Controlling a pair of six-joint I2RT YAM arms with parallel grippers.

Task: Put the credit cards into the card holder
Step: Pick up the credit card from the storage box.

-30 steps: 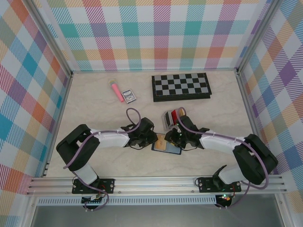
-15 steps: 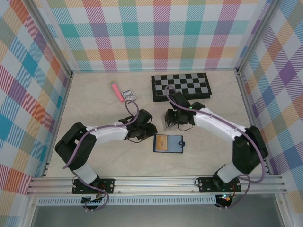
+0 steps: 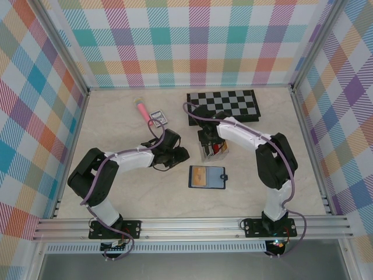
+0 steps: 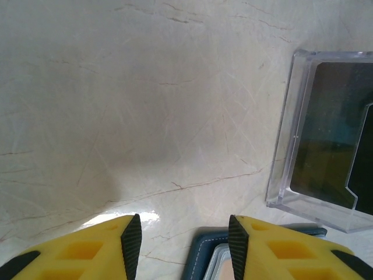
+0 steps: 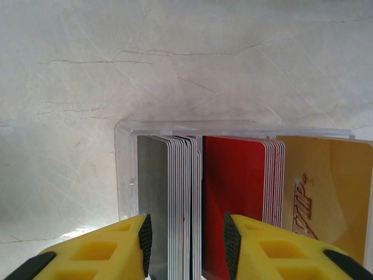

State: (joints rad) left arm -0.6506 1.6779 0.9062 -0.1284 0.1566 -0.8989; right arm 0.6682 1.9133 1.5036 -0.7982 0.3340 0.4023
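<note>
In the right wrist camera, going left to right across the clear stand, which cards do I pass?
Grey-faced card stack → red-faced card stack → gold card with lettering

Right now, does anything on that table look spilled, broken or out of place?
Nothing stands out. The cards stand neatly upright in their clear stand, and the card holder lies open and flat on the table.

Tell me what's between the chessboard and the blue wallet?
In the top view, the clear card stand, with the right gripper right above it.
</note>
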